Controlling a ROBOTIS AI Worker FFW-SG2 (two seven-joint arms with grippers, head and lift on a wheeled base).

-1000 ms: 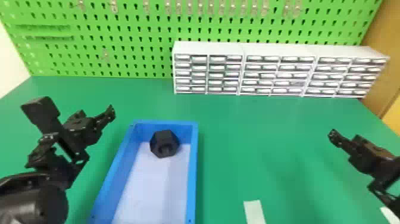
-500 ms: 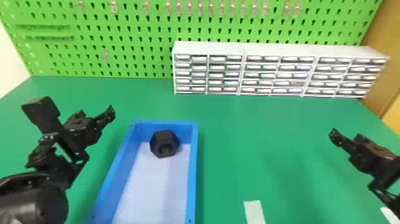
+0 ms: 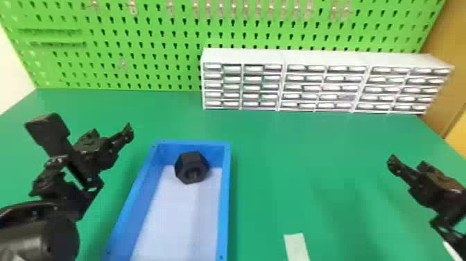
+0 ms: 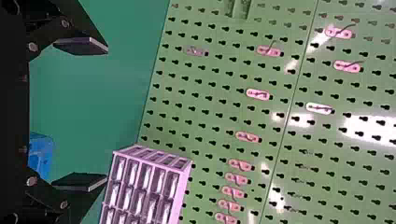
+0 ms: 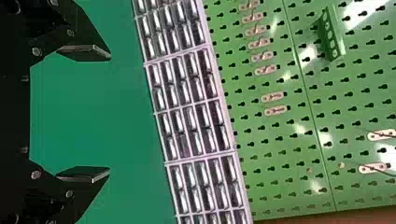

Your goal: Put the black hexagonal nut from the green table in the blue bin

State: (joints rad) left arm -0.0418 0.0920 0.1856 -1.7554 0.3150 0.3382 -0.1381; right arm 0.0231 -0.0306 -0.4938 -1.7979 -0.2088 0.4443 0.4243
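Observation:
The black hexagonal nut [image 3: 191, 167] rests inside the blue bin [image 3: 226, 194], at its far end, on the pale bin floor. Left of the bin, above the green table [image 3: 277, 173], is my left gripper [image 3: 112, 139]. In the left wrist view my left gripper [image 4: 81, 114] has its fingers spread wide with nothing between them, and a corner of the blue bin [image 4: 41, 154] shows beyond. My right gripper [image 3: 407, 166] is at the right side of the table, well away from the bin; in the right wrist view the right gripper [image 5: 85, 113] stands open and holds nothing.
A white drawer cabinet [image 3: 242, 55] runs along the table's back, in front of a green pegboard [image 3: 156, 45] with small hooks. A pale strip [image 3: 296, 247] lies on the table near the front, right of the bin.

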